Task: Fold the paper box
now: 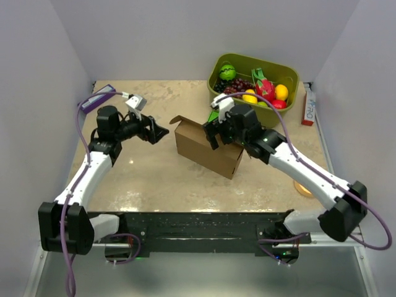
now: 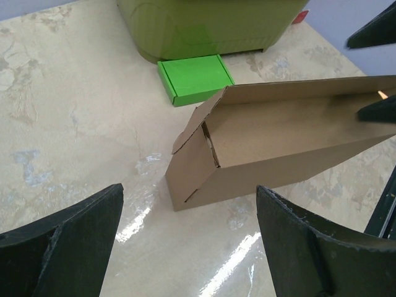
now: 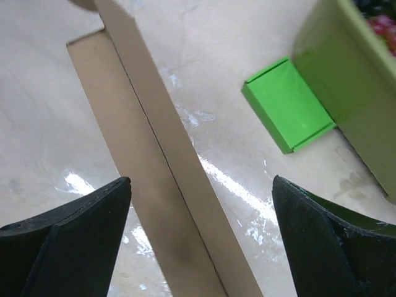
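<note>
Standing on the counter (image 1: 154, 179), paper box (image 1: 207, 147) half-formed, top open; right tool (image 3: 201, 241) released, jaws wide above it, probably to fold it; left tool (image 2: 189, 244) released too, facing the box end, apart.

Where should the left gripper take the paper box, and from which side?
Probably the raised end flap of the paper box, by its free top edge, from the left: it stands clear facing the open left gripper.
</note>
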`<state>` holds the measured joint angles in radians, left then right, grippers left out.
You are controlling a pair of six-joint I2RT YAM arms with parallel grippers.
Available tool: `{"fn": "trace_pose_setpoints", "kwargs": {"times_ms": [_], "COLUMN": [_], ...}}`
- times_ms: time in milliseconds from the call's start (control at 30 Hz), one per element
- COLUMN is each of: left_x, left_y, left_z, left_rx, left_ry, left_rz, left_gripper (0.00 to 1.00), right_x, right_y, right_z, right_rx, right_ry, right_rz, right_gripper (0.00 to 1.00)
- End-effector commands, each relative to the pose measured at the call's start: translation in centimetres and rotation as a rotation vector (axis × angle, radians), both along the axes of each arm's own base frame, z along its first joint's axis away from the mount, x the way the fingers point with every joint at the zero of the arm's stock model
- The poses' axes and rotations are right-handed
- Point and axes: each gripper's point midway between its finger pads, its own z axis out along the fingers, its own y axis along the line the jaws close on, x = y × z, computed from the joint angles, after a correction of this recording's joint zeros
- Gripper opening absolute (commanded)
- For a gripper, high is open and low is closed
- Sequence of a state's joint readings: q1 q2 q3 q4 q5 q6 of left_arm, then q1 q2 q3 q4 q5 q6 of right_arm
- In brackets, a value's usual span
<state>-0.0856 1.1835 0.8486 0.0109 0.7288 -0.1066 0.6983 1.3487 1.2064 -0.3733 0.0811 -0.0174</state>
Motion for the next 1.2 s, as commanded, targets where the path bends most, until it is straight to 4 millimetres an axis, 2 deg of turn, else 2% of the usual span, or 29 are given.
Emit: {"fn": "trace_pose_setpoints", "kwargs": {"times_ms": [0,167,200,233,367,500,800,900,967,1033,1100,1167], "left_x": [1.7,2.9,3.2,3.4,4.1,4.6,4.9,5.0,4.9,4.8,4.6,4.3], "left_y": [-1.2,-2.0,-2.2,-2.3,-2.9,-3.4,-4.5,-4.9,-5.0,-5.1,-5.2,-5.5], "left_z": [2.0,2.6,2.5,2.6,2.6,2.4,1.2,1.0,0.9,0.8,1.0,1.0], "left_rx": [0.047,0.043,0.042,0.042,0.05,0.056,0.074,0.074,0.076,0.078,0.074,0.07], "left_ry": [-0.118,-0.149,-0.147,-0.151,-0.154,-0.148,-0.117,-0.113,-0.111,-0.112,-0.117,-0.121], "left_rz": [-0.04,-0.051,-0.054,-0.057,-0.066,-0.075,-0.096,-0.106,-0.105,-0.102,-0.105,-0.112], "left_gripper": [0.91,0.91,0.91,0.91,0.88,0.84,0.69,0.59,0.49,0.38,0.34,0.25], "right_x": [-1.5,-4.3,-4.8,-5.4,-6.8,-7.4,-7.9,-8.0,-8.0,-7.9,-7.9,-7.8], "right_y": [-4.1,-8.3,-9.3,-10.0,-11.3,-11.4,-11.7,-11.7,-11.6,-11.4,-11.2,-11.1], "right_z": [5.8,3.2,3.5,3.1,2.5,1.5,-0.6,-0.9,-1.1,-1.2,-1.9,-2.2], "right_rx": [0.137,0.099,0.114,0.108,0.146,0.136,0.113,0.115,0.118,0.122,0.107,0.106], "right_ry": [-0.065,0.029,0.022,0.04,0.077,0.113,0.179,0.19,0.196,0.198,0.218,0.222], "right_rz": [-0.204,-0.368,-0.401,-0.426,-0.497,-0.506,-0.549,-0.557,-0.554,-0.552,-0.554,-0.551], "right_gripper": [0.99,0.99,0.99,0.99,0.98,0.94,0.74,0.63,0.6,0.52,0.47,0.4]}}
